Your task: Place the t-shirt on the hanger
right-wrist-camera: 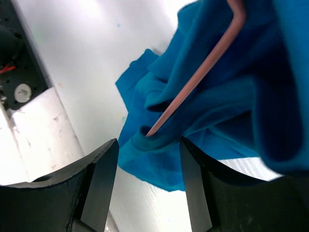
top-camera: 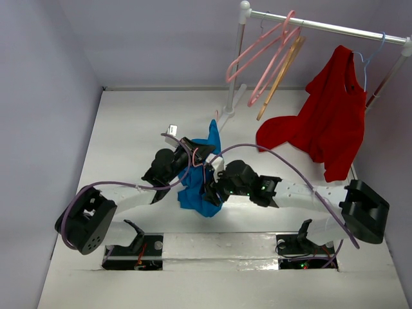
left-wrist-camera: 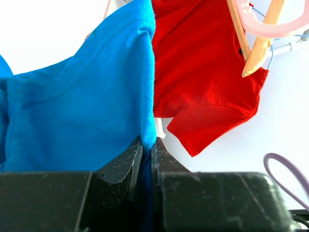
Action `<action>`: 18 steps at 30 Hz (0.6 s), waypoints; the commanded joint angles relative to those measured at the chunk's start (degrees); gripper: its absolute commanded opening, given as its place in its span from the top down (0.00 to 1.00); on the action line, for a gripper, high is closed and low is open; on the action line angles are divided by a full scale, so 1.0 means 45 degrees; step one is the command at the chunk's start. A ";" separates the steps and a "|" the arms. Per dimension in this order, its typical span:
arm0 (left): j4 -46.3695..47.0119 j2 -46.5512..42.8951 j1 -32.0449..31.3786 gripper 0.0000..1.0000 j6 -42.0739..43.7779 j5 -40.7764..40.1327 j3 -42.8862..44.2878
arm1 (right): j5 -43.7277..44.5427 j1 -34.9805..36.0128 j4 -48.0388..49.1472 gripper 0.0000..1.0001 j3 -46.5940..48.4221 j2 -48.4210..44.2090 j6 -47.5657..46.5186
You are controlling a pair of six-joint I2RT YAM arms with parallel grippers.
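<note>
My L gripper (left-wrist-camera: 147,145) pinches t-shirt (left-wrist-camera: 82,106) edge; R gripper (right-wrist-camera: 148,142) part open, not shut on the hanger between its jaws, so it cd slip out.

Lab test cell, this: plain walls (top-camera: 45,96) boxing a white table (top-camera: 129,129), left arm (top-camera: 122,196) and right arm (top-camera: 302,193) bolted on, small clothes rail (top-camera: 322,26).

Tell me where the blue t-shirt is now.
Top view: the t-shirt is bunched mid-table between the left gripper, shut on it, and the right gripper; the hanger pokes inside.
</note>
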 commanded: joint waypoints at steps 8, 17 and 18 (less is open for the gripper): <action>0.0527 -0.0851 0.0003 1.00 0.0021 0.0070 0.0023 | 0.2481 0.0375 0.1374 0.56 0.0492 0.0846 0.0652; 0.0468 -0.0890 0.0003 0.90 -0.0058 0.0012 -0.0075 | 0.5079 0.0669 0.1710 1.00 -0.0134 0.0182 0.1901; 0.0430 -0.0910 0.0003 0.77 0.0097 -0.0104 -0.0055 | 0.5413 0.0669 0.1398 1.00 -0.0115 0.0046 0.2077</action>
